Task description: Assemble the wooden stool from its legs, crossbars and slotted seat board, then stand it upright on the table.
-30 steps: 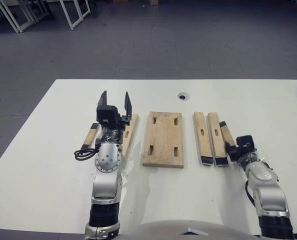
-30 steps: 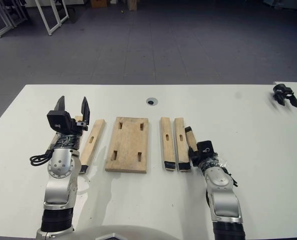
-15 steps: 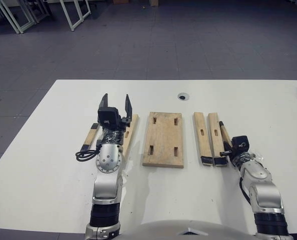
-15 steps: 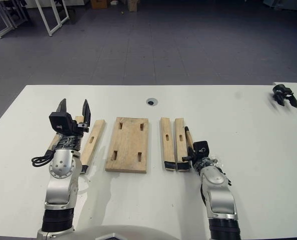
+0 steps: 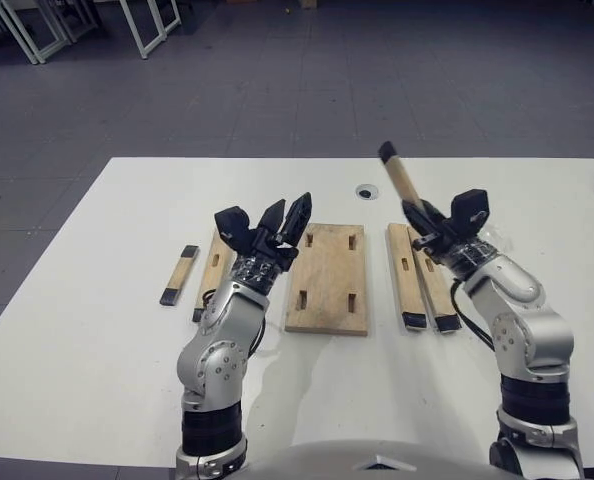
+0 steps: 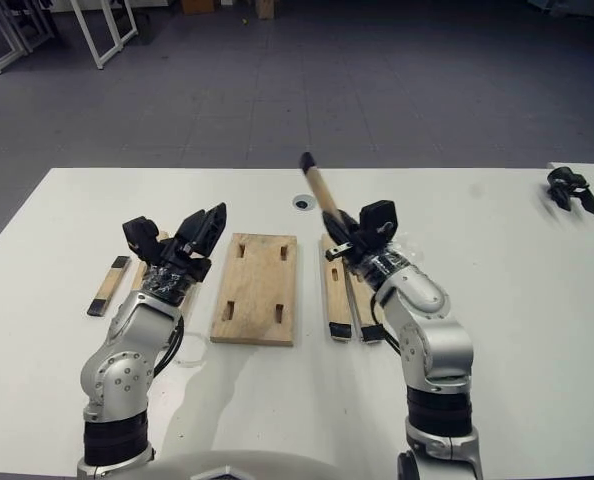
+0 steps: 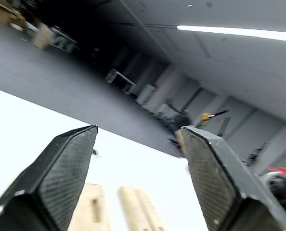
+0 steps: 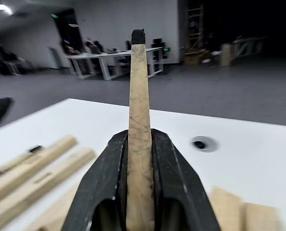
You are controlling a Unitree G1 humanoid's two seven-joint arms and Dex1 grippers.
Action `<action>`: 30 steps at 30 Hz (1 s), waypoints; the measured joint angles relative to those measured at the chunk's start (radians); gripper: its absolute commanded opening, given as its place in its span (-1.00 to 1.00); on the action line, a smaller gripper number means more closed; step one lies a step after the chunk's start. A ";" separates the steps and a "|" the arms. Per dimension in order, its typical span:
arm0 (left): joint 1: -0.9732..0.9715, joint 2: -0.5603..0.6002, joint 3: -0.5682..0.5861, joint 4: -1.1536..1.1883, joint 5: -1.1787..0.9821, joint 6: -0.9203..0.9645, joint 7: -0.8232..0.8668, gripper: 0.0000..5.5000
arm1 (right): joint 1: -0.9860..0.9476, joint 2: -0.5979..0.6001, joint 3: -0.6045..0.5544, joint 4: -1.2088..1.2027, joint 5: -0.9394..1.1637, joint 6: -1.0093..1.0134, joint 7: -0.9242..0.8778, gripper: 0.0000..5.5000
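Note:
The slotted seat board [image 5: 326,279] lies flat mid-table. Two legs [image 5: 405,276] lie side by side to its right. To its left lie two more legs and a short crossbar [image 5: 182,273]. My right gripper [image 5: 423,227] hovers over the right-hand legs, shut on a crossbar [image 5: 399,180] that slants up and away from the table; in the right wrist view the crossbar [image 8: 139,106] stands clamped between the fingers [image 8: 109,163]. My left gripper [image 5: 288,212] is raised between the left legs and the seat board, open and holding nothing; the left wrist view shows its fingers [image 7: 66,178] wide apart.
A round cable hole [image 5: 366,191] sits in the white table [image 5: 107,340] behind the seat board. A small black object [image 6: 567,188] rests at the far right edge. Bare tabletop stretches along the front and the far left.
My right gripper has lifted the crossbar off the table and swung it up at a slant. My left gripper has moved right and tilted toward the seat board, uncovering a left leg.

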State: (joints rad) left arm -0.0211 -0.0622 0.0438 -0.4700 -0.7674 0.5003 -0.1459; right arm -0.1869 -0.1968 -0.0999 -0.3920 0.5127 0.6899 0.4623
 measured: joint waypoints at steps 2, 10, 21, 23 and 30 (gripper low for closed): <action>-0.001 0.001 0.002 -0.011 -0.097 0.034 -0.024 0.17 | -0.003 0.003 -0.035 -0.006 0.236 0.163 0.062 -0.85; -0.034 0.040 0.008 -0.058 -0.329 0.126 -0.036 0.06 | -0.057 -0.089 -0.042 -0.035 0.513 0.357 0.111 -0.85; -0.052 0.242 0.059 -0.063 -0.618 0.248 -0.106 -0.52 | -0.049 -0.172 -0.060 0.028 0.811 0.484 0.131 -0.85; -0.051 0.292 0.065 -0.063 -0.643 0.268 -0.141 -0.63 | -0.065 -0.188 -0.062 0.062 0.867 0.517 0.130 -0.85; -0.030 0.370 0.067 -0.044 -0.701 0.298 -0.220 -0.82 | -0.095 -0.255 -0.040 0.109 0.918 0.557 0.167 -0.85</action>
State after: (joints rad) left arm -0.0509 0.3079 0.1107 -0.5144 -1.4684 0.7984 -0.3657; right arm -0.2817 -0.4517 -0.1396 -0.2832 1.4311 1.2467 0.6295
